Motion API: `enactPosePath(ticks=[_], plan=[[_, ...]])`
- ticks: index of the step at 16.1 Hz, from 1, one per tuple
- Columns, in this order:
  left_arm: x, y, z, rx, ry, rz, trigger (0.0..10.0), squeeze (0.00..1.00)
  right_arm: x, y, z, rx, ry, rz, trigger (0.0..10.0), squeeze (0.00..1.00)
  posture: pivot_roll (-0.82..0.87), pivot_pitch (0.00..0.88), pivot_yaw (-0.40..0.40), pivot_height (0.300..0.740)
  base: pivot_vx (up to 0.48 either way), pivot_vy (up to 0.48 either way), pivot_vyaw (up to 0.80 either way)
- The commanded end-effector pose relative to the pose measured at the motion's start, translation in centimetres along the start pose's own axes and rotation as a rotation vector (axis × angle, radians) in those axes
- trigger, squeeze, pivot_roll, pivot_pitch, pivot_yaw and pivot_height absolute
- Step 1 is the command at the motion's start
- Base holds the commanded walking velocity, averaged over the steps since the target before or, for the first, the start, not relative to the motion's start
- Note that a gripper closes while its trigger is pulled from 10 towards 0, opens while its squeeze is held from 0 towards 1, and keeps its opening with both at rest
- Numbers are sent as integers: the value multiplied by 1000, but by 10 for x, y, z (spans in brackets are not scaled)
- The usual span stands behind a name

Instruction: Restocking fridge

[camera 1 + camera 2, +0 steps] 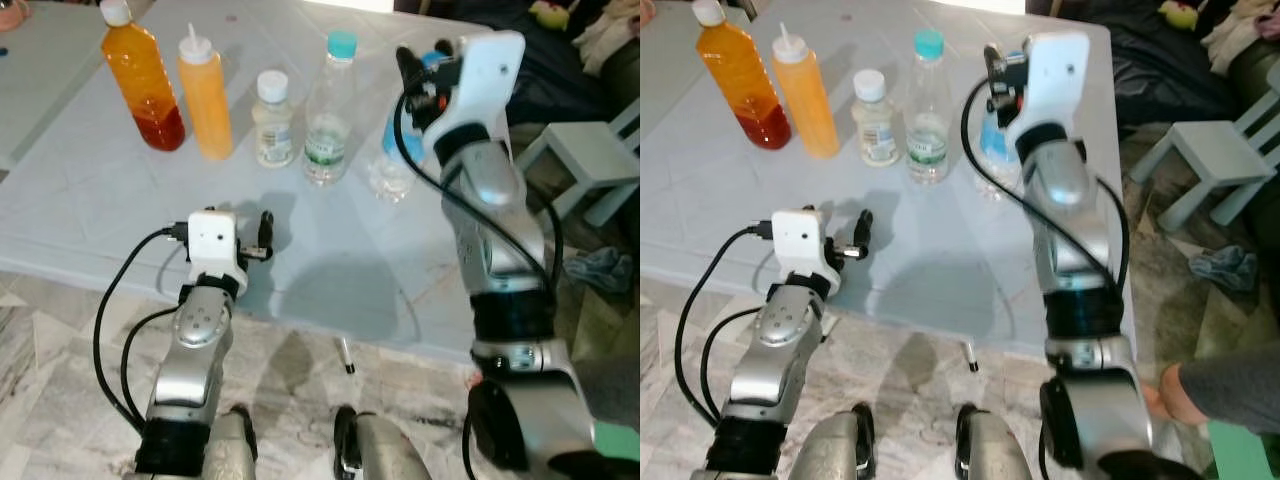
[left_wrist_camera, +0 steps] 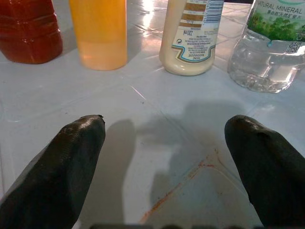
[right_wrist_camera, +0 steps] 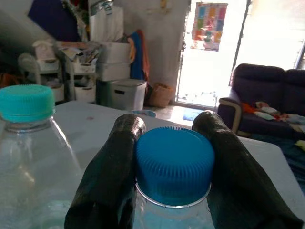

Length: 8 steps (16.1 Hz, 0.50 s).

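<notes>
Pale grey table (image 1: pixel 90 200) stands before the robot on a marbled floor, with a small white stool (image 1: pixel 590 160) off to the right and a dark sofa (image 3: pixel 267 90) across the room. Five containers stand in a row along the table's far part: a red-orange juice bottle (image 1: pixel 142 80), an orange squeeze bottle (image 1: pixel 205 95), a small cream bottle (image 1: pixel 273 120), a water bottle with a teal cap (image 1: pixel 330 115), and a blue-capped bottle (image 3: pixel 174 164) at the right end, partly hidden behind the right arm.

The right gripper (image 3: pixel 174 157) is up at that last bottle, its two black fingers (image 3: pixel 114 167) pressed against either side of the blue cap, so it is clamped on the bottle's top. The bottle looks to be standing on the table; whether it has lifted at all cannot be told.

The left gripper (image 2: pixel 164 143) hovers low over bare table near the front edge, fingers spread wide apart and holding nothing, pointing towards the cream bottle and the teal-capped one.

A person's leg (image 1: pixel 1170 395) rests close by the robot's right side.

As a judgement, the restocking is barely begun: all five items are on the table, no fridge is in sight, and only the first grasp is made. Lifting, carrying and shelving every bottle remain.
</notes>
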<state>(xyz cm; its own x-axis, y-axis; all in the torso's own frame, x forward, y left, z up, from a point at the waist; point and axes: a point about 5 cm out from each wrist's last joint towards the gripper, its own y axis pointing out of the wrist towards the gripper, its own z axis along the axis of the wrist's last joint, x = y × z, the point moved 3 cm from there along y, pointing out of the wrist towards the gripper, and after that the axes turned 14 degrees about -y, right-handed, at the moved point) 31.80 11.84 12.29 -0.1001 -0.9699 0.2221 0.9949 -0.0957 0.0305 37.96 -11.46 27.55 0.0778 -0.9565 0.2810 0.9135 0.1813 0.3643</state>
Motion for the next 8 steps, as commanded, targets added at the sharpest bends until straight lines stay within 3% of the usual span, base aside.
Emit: enactPosePath(ticks=[1, 2, 8], plan=[[0, -1, -7, -33, -4, 9, 10000, 0, 1, -9, -15, -61, -7, -30, 706, 0, 29, 177, -35, 740, 0, 0, 0], [0, -2, -9, -39, -4, 10, 10000, 0, 0, -11, -17, -69, 1, -37, 10000, 0, 30, 170, -34, 740, 0, 0, 0], [6, -2, -14, -54, -16, 2, 10000, 0, -7, -24, -21, -73, 24, -29, 10000, 0, 21, 150, -43, 740, -40, 0, 0]])
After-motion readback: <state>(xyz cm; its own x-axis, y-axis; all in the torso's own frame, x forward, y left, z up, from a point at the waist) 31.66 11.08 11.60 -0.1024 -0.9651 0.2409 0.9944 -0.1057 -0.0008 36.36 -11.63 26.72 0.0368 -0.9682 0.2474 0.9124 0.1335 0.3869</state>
